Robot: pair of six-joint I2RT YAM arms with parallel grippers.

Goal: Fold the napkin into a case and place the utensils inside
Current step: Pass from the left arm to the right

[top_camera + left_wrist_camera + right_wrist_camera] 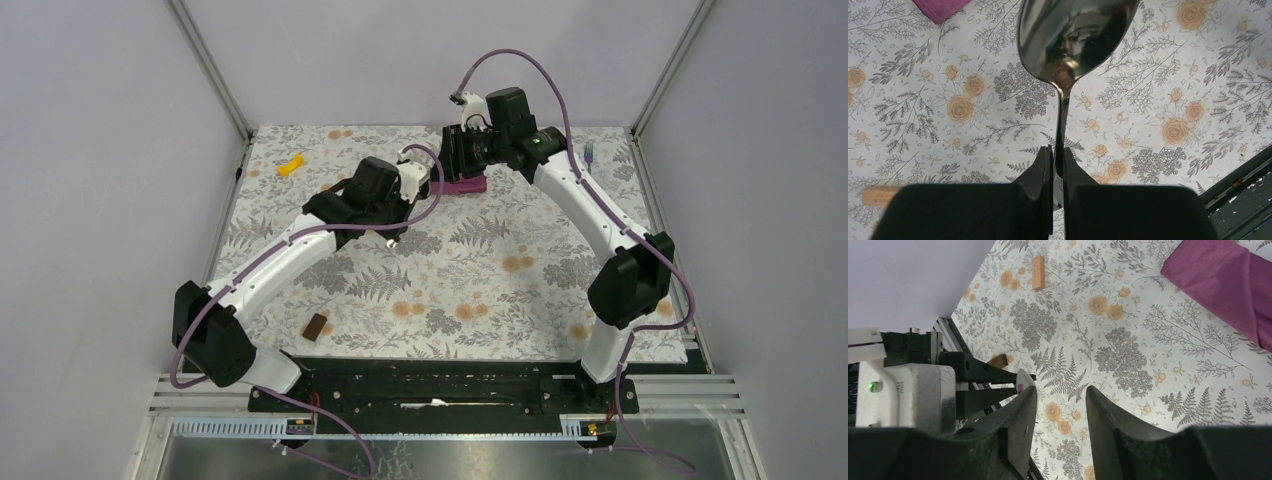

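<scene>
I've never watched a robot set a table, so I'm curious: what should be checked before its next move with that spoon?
1. Spoon gripped by the left end effector: ok, jaws shut on its handle.
2. Right end effector free: ok, fingers apart, nothing between them.
3. Napkin folded: ok, it lies as a folded strip.
4. Pocket opening facing the spoon: cannot tell.
5. Fork inside the napkin: not ok, it lies apart, off to the far right.
</scene>
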